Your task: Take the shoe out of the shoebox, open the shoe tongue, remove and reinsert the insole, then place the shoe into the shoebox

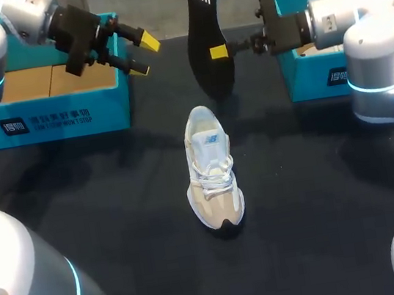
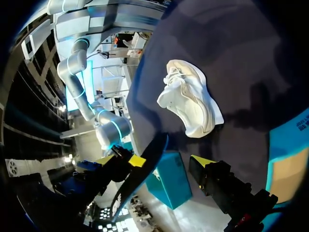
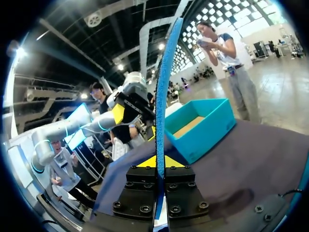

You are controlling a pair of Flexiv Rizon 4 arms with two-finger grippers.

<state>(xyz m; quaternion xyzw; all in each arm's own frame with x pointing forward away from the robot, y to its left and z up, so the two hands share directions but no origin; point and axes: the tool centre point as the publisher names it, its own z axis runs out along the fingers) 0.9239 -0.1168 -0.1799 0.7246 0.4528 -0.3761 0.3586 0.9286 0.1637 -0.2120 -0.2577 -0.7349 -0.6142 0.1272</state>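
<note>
The black table (image 1: 120,226) is carrying everything. Two teal boxes are sitting on its far side: the left shoebox (image 1: 67,119) at ten o'clock from the shoe, the right shoebox (image 1: 313,78) at two o'clock. The shoe (image 1: 212,171) is standing on its sole at the table's middle, outside both boxes, its toe pointing to six o'clock. At twelve o'clock from it we are holding the dark insole (image 1: 206,35) upright. Its lower end is hanging well clear of the table. Our right gripper (image 1: 220,50) is clenching the insole near mid-length. Our left gripper (image 1: 145,55) is hovering at eleven o'clock, fingers spread, grasping nothing.
</note>
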